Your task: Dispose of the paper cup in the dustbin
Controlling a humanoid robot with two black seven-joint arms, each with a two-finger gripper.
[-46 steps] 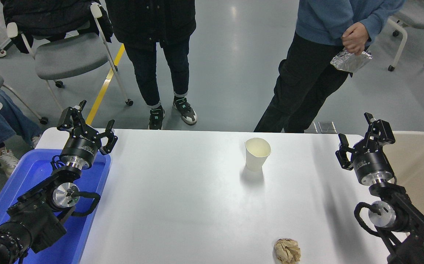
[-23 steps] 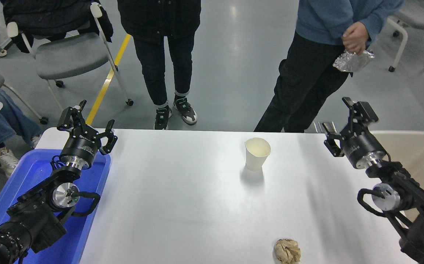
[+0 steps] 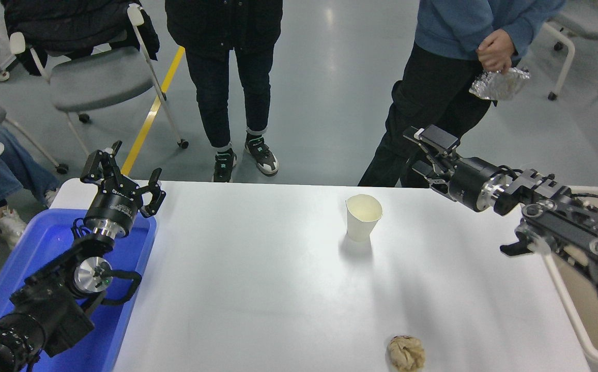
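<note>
The white paper cup (image 3: 363,216) stands upright on the white table (image 3: 257,279), near its far edge, mouth open to the top. My right gripper (image 3: 423,152) is open and empty. It is raised above the table's far right edge and points left, to the right of the cup and apart from it. The beige dustbin (image 3: 588,320) stands at the table's right side, partly hidden by my right arm. My left gripper (image 3: 123,173) is open and parked at the lower left above the blue tray.
A crumpled brown paper ball (image 3: 405,353) lies at the table's front edge. A blue plastic tray (image 3: 45,253) sits under the left arm. Two people stand at the far side; one holds a foil bag (image 3: 499,83). A grey chair (image 3: 97,77) stands at the back left.
My right arm has risen and swung left, from over the dustbin side toward the cup. Its gripper now points left. The cup, the paper ball and the left arm have not moved.
</note>
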